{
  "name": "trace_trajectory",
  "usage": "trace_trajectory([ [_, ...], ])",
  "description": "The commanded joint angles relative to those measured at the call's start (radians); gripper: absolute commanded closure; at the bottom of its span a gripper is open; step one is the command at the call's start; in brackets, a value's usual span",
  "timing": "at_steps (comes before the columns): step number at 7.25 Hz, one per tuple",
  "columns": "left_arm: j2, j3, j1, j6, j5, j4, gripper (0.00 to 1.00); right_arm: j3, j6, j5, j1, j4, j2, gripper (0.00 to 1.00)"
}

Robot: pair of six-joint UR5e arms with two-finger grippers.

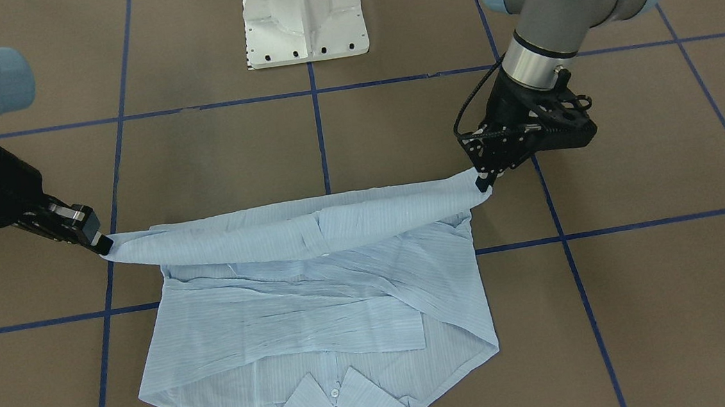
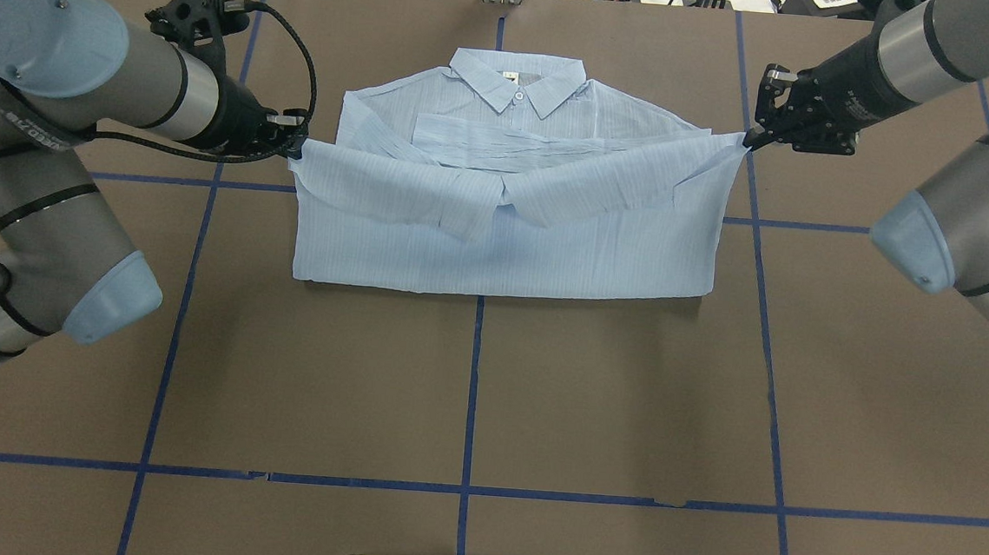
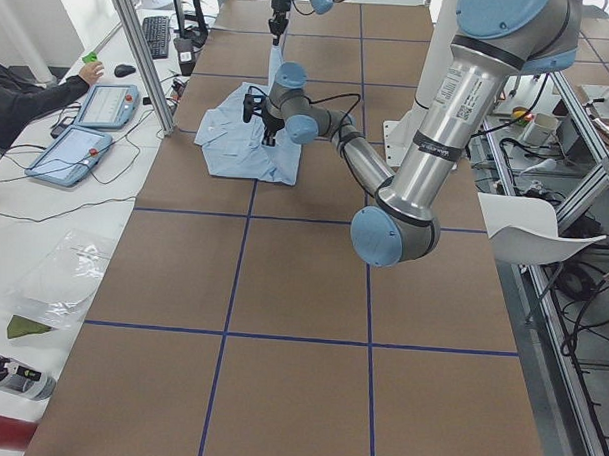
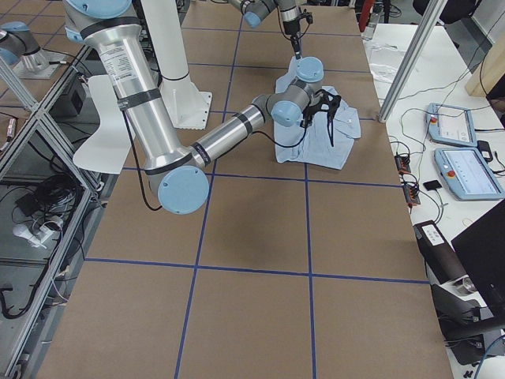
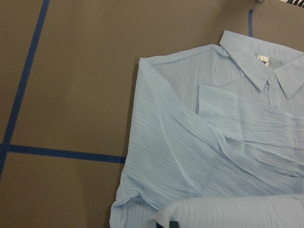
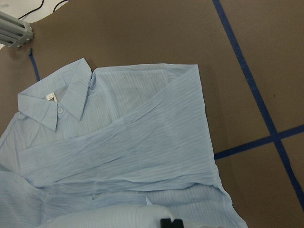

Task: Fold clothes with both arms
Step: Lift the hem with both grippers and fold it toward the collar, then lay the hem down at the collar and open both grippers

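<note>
Light blue striped shirt (image 2: 496, 251) lies on the brown table (image 2: 625, 408), between my two pincers. Landmark is the collar (image 2: 517, 83): flat on the table on the side away from my base, top button (image 2: 518, 95) done up, white label (image 2: 509, 76) showing inside it.

Left of the collar and a bit nearer me is my left pincer (image 2: 295, 149). Its fingers are pressed together on the left hem corner of the shirt, cloth pinched between them, corner up off the table. The left wrist view shows only a dark bit of fingertip at the bottom edge under a pale roll of cloth, with the collar at upper right.

Just on my side of the collar, both sleeves (image 2: 547, 142) are folded flat across the chest, one over the other. The lower half of the shirt is doubled up over itself. Its fold edge lies on the table, the part farthest from the collar. The hem runs from pincer to pincer, sagging slightly mid-span. It hangs above the sleeves and stops short of the collar.

Right of the collar, about level with the sleeves, is my right pincer (image 2: 746, 141). It is clamped on the right hem corner, cloth nipped at the fingertips, corner lifted. The right wrist view shows a dark fingertip at the bottom edge with cloth bunched beside it, collar at left.

Blue tape lines (image 2: 476, 355) grid the table. One runs from my side toward the collar and goes under the shirt.
</note>
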Motion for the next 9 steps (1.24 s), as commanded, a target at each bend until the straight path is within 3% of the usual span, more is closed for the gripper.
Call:
trace_trajectory([
  [1, -0.084, 0.129, -0.034, 0.005, -0.018, -0.059, 1.00, -0.121, -0.005, 0.002, 0.019, 0.001, 0.084, 1.00],
  [4, -0.176, 0.358, -0.073, 0.004, -0.018, -0.224, 1.00, -0.204, -0.032, 0.000, 0.028, 0.004, 0.118, 1.00],
  [6, -0.252, 0.520, -0.092, 0.004, -0.018, -0.321, 1.00, -0.311, -0.046, 0.002, 0.033, 0.004, 0.201, 1.00],
  [9, -0.284, 0.650, -0.097, 0.004, -0.018, -0.417, 1.00, -0.417, -0.080, -0.001, 0.032, 0.004, 0.236, 1.00],
])
